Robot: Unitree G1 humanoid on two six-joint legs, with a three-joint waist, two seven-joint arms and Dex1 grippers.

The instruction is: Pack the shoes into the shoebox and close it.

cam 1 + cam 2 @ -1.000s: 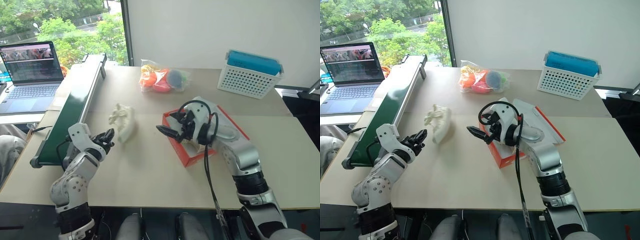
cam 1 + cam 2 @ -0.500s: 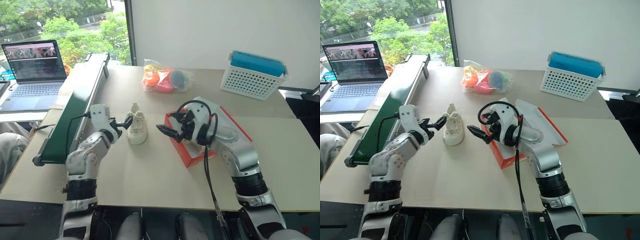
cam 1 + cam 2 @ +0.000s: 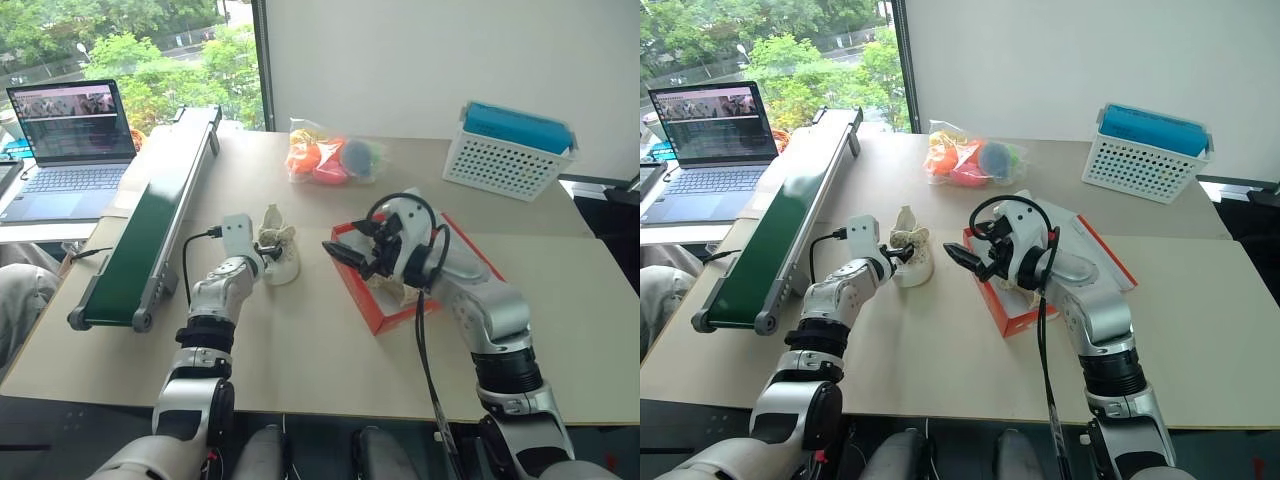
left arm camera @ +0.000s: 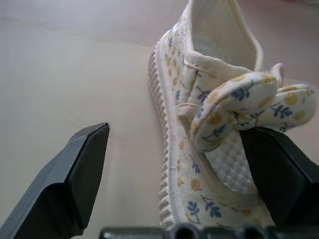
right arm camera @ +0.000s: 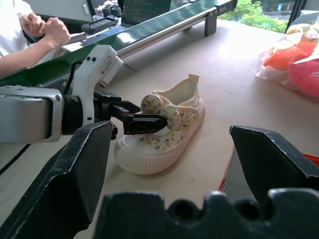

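One small cream shoe [image 3: 281,252] with a floral print stands upright on the table, left of the shoebox. My left gripper [image 3: 266,254] is open at this shoe [image 4: 199,124]. One finger sits under the strap on the inner side, and the other finger [image 4: 75,179] stands clear of the sole. The red shoebox [image 3: 372,305] lies open with its lid [image 3: 1110,262] folded back to the right. Something pale lies inside it, mostly hidden by my right arm. My right gripper [image 3: 342,258] hovers open and empty over the box's left end, pointing at the shoe [image 5: 164,129].
A long green conveyor [image 3: 150,225] runs along the left side, with a laptop [image 3: 70,135] beyond it. A bag of colourful toys [image 3: 330,160] and a white basket [image 3: 510,150] stand at the back. A person's hands [image 5: 45,30] rest beyond the conveyor.
My left arm has reached forward and right to the shoe, and its fingers now straddle the shoe's side. The right gripper has stayed open over the box.
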